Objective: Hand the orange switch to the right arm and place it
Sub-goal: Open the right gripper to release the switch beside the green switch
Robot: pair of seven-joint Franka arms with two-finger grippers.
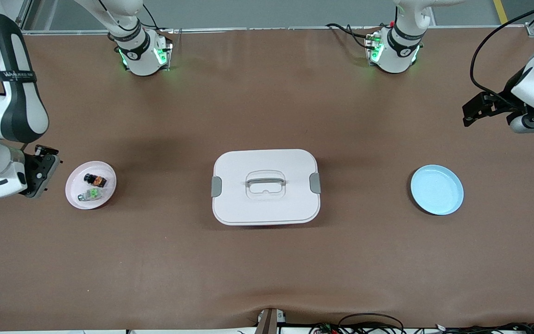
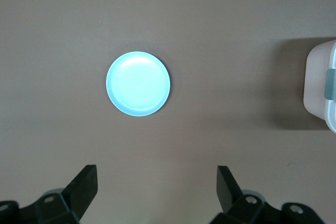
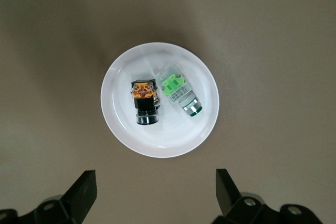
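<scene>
Grippers open wide, empty: left gripper [image 2: 155, 192]; right gripper [image 3: 155, 192].

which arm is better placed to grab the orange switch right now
Right. The open right gripper hangs beside the pink plate holding the orange switch; the open left gripper is near the blue plate.

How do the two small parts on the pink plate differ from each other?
The orange switch is black with an orange section; the clear-and-green part is see-through with a green block and green tip. The orange switch lies farther from the front camera on the pink plate, the clear-and-green part nearer. In the right wrist view they lie at different angles, closest at their coloured ends. Both are small, lie on their sides, and neither is gripped.
</scene>
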